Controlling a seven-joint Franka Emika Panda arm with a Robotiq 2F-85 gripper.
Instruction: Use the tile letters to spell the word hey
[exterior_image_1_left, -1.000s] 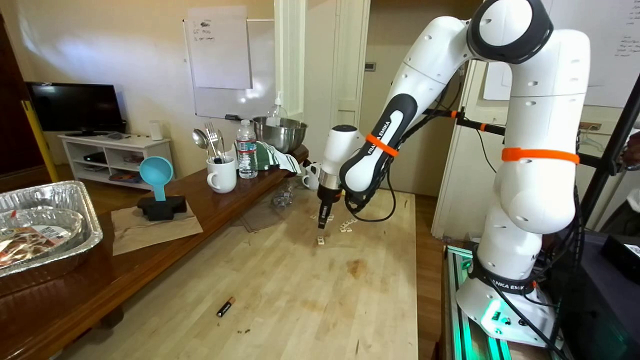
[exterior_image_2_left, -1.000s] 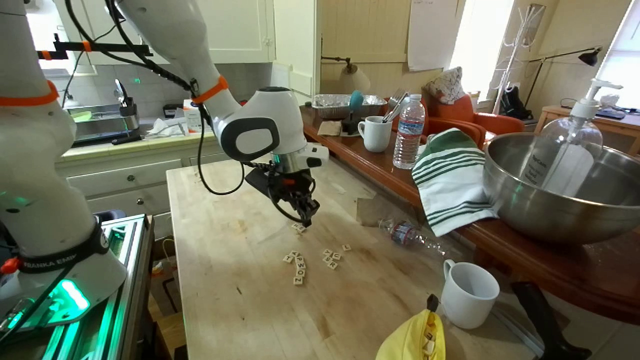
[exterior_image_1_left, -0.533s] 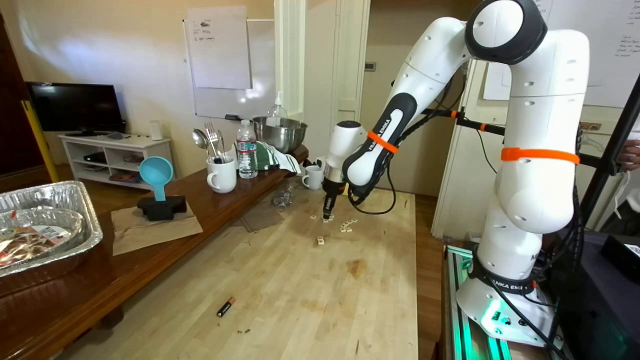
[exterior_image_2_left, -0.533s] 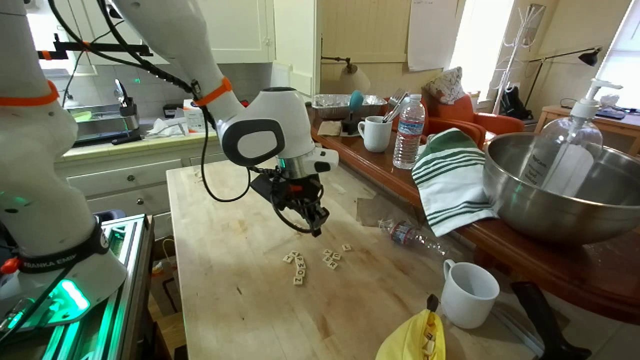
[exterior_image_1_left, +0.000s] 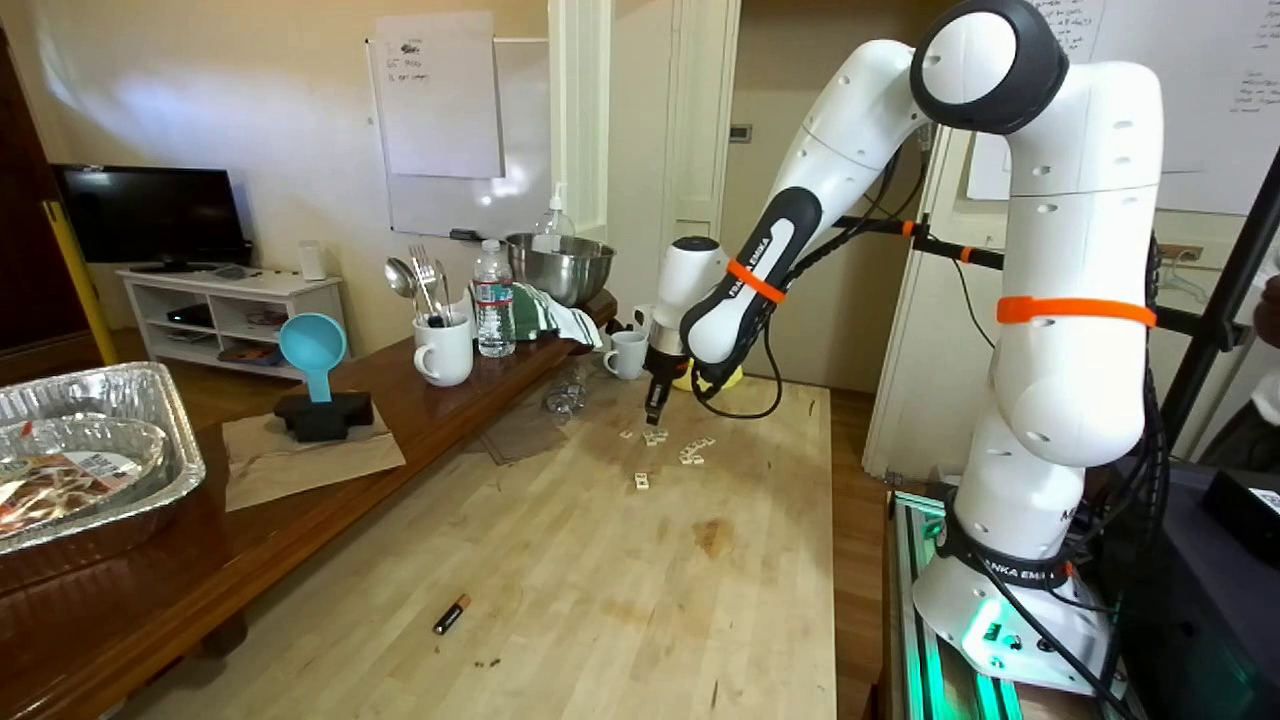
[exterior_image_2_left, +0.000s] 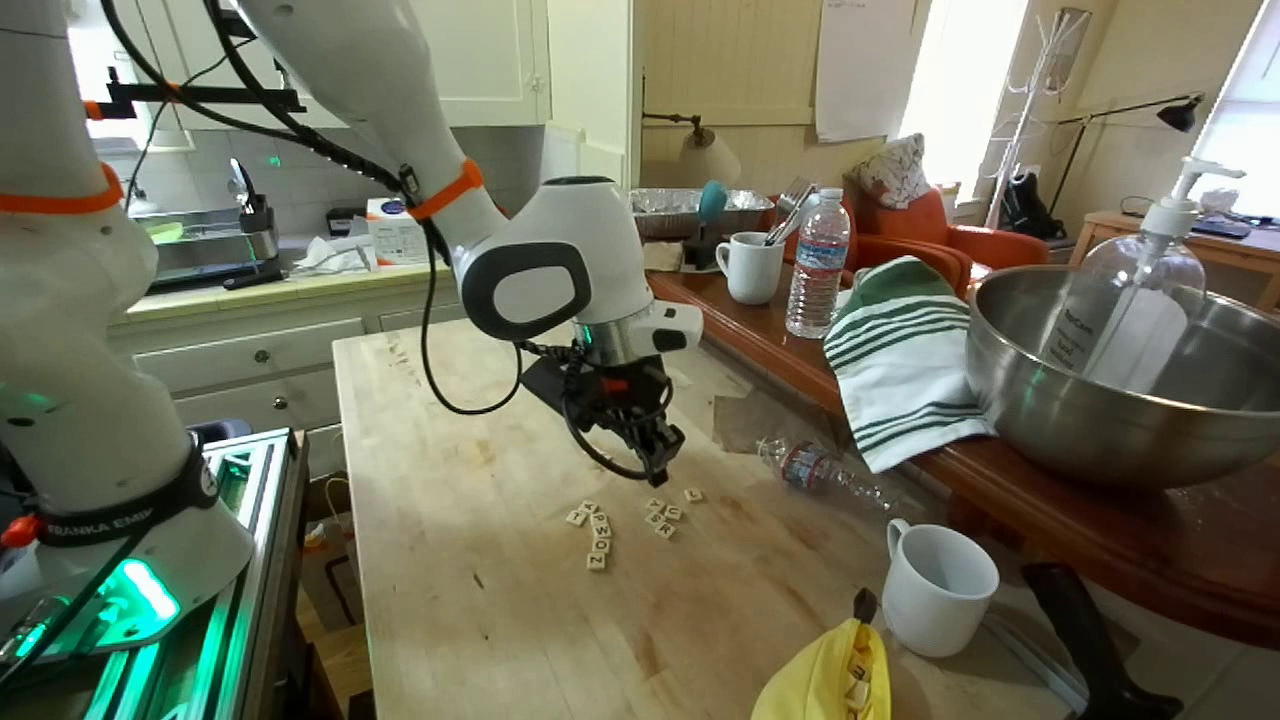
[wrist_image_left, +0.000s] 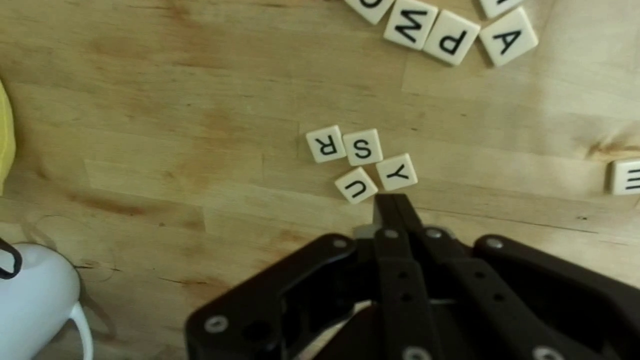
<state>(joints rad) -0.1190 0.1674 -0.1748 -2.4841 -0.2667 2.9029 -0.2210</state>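
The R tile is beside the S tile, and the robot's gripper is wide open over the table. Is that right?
Nearly! The gripper isn't wide open: the wrist view shows it closed. You're right that the R tile is beside the S tile and the gripper is over the table.

tile letters (wrist_image_left: 362, 147): cream, black lettering | end effector (wrist_image_left: 393, 202): black | towel (exterior_image_2_left: 903, 365): white, green stripes | scoop (exterior_image_1_left: 312, 345): blue

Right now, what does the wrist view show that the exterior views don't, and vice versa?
Only the wrist view plainly shows the fingers of the gripper closed, with the S tile close up.
Only the exterior views show a steel bowl, striped towel, upright bottle and utensil mug.
All share the letter tiles, table, yellow pouch and white mug, the last two cropped in the wrist view.
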